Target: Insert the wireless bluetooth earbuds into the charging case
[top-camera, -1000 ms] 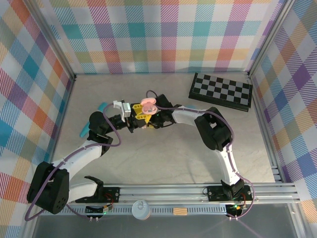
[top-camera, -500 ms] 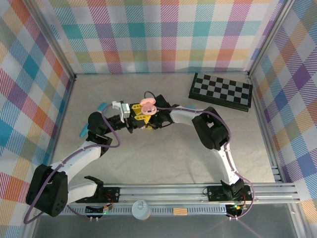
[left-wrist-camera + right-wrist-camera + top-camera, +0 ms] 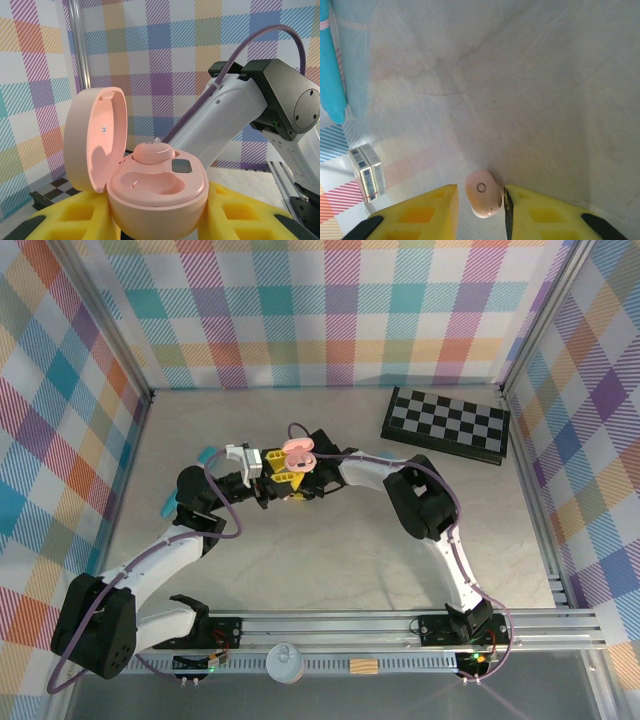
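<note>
While the left gripper (image 3: 156, 222) pinches the open case (image 3: 165, 197), one earbud (image 3: 152, 150) sitting in it, the right gripper (image 3: 480, 205) flanks a second earbud (image 3: 482, 194); gripped or not, I cannot tell. Next probably: firm pinch, then the free socket (image 3: 147, 182).

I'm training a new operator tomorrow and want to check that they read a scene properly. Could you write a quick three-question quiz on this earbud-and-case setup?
1. True or false: the lid of the pink charging case is shut.
2. What colour is the earbud between the fingers of the right tool? A) light blue B) pink C) grey
3. Which tool has the case clamped between its yellow pads?
Key: 1 false, it stands open. 2 B. 3 the left tool.
</note>
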